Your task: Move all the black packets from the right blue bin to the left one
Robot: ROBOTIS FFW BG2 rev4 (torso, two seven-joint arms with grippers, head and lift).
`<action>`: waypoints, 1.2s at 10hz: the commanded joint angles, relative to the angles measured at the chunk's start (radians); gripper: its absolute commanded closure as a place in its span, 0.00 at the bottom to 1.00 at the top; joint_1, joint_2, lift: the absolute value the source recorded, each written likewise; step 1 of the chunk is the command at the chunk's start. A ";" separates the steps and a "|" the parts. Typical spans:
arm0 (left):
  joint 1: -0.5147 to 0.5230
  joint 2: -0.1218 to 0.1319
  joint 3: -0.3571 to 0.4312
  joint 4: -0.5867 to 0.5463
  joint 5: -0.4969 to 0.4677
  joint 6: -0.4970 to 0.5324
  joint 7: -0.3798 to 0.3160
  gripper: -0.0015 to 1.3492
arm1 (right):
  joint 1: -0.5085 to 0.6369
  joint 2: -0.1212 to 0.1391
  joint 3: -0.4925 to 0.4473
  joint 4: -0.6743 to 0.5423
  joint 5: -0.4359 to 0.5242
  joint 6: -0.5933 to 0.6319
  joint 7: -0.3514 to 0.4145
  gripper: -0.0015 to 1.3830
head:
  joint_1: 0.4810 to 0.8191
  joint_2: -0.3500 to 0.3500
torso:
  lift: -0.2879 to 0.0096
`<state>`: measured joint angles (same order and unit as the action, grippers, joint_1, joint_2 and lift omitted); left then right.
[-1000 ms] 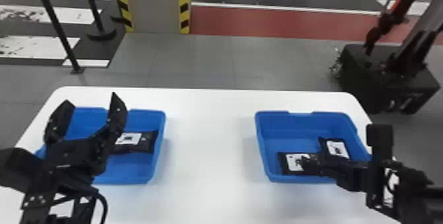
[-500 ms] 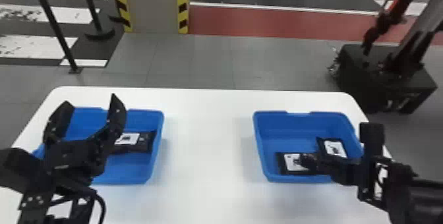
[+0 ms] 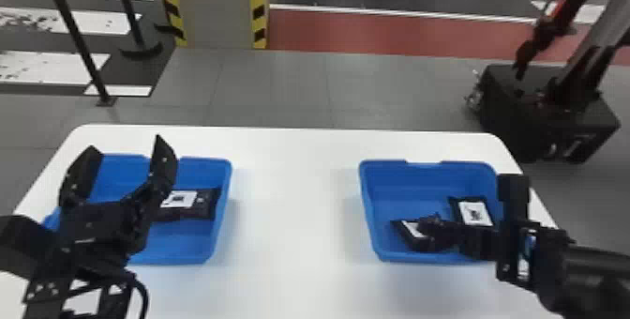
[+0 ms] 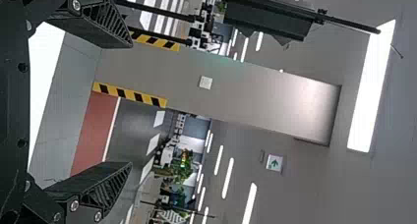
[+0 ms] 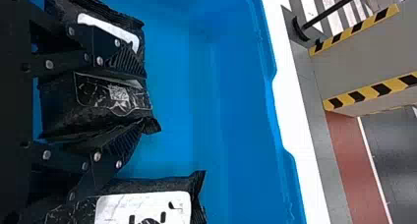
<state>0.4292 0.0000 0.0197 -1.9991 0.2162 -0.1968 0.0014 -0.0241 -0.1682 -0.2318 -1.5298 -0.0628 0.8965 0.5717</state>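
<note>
While my left gripper [image 3: 126, 143] hangs released, left table [image 3: 295, 201] edge, my right gripper [image 3: 433, 229] grasps a black packet [image 5: 115, 96], right edge.

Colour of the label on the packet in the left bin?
White, with a dark mark; the label shows best in the head view.

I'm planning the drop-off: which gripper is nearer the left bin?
Left. The left gripper shows over the left bin; the right gripper is down in the right bin, across the table, around a black packet.
</note>
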 commanded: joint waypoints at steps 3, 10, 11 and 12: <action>-0.005 -0.003 -0.004 0.000 0.006 -0.002 0.000 0.14 | 0.112 0.010 -0.001 -0.243 -0.078 0.019 -0.015 0.86 | 0.63 0.43 | 0.60; -0.014 -0.003 -0.030 0.000 0.114 -0.034 0.000 0.13 | 0.115 0.001 0.000 -0.555 -0.319 0.012 0.037 0.86 | 0.63 0.54 | 0.60; -0.017 -0.003 -0.041 0.000 0.164 -0.044 0.000 0.13 | 0.076 -0.002 0.000 -0.516 -0.368 -0.003 0.068 0.86 | 0.63 0.56 | 0.60; -0.022 -0.003 -0.060 0.000 0.212 -0.049 -0.001 0.13 | 0.031 -0.002 0.003 -0.455 -0.416 -0.030 0.100 0.86 | 0.63 0.58 | 0.60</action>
<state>0.4111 0.0000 -0.0290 -1.9991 0.3972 -0.2413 0.0009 0.0352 -0.1697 -0.2299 -2.0204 -0.4480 0.8807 0.6688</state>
